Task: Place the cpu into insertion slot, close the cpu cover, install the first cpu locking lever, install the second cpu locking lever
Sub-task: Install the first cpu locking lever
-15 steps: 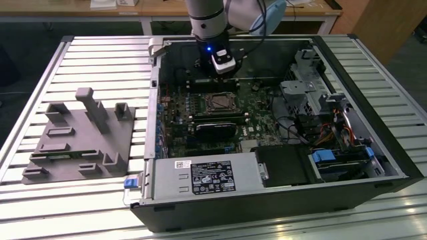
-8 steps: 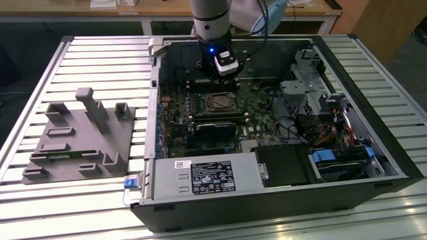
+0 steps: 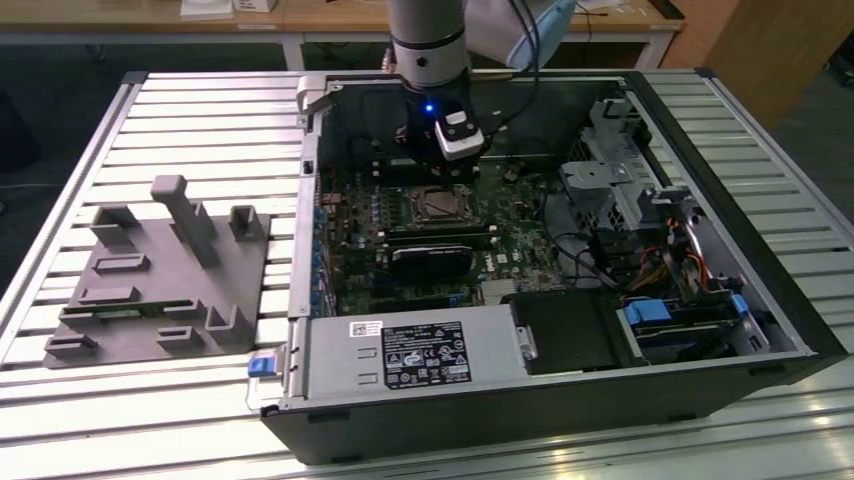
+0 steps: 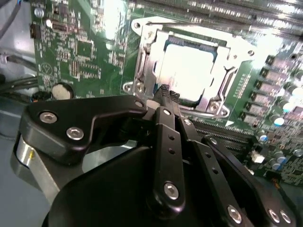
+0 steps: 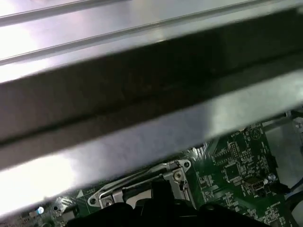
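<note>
The cpu (image 4: 189,71) sits in the insertion slot (image 4: 142,71) under the cpu cover (image 4: 222,80); the fingers (image 4: 165,94) look pinched narrow, empty — they could slip off the lever.

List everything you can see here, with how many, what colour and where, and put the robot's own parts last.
Computer case: one, black, open on the slatted table.
Circuit board: one, green, inside the case.
Insertion slot: one, silvery rim, on the circuit board.
Cpu: one, pale silver, seated in the insertion slot.
Cpu cover: one, grey metal frame, closed around the cpu.
Fixture block: one, grey, on the table at the exterior view's left.
Slatted table: one, silver, under everything.
Arm: one, grey, reaching into the case.
Gripper: one, black, fingertips together at the cpu cover's edge.
</note>
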You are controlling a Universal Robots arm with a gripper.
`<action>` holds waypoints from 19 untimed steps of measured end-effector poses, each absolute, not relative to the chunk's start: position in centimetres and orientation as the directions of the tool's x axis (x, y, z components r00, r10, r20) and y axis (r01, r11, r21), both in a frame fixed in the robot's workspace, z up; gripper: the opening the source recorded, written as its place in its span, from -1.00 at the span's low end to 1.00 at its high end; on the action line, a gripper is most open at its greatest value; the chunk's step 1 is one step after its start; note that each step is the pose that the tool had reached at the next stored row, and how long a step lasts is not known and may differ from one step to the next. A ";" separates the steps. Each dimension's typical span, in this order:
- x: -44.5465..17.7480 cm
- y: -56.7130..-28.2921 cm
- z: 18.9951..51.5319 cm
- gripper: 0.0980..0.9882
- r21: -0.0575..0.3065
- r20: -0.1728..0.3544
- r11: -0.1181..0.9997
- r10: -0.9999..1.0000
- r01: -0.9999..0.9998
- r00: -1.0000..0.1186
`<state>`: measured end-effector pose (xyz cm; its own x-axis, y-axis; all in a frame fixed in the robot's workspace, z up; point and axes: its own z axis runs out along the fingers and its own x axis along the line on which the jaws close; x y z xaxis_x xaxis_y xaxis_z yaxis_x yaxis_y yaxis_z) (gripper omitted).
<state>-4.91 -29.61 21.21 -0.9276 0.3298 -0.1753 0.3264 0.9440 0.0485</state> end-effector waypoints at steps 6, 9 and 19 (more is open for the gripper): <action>-4.6 -30.8 21.2 -0.98 0.042 -0.157 0.944 0.330 0.328 -0.931; -4.5 -31.3 21.1 -0.98 0.034 -0.133 0.944 0.330 0.329 -0.934; -4.5 -31.7 21.7 -0.98 0.028 -0.114 0.944 0.330 0.329 -0.937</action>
<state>-4.50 -31.69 21.68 -0.9369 0.3303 -0.1144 0.3293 0.9438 0.0280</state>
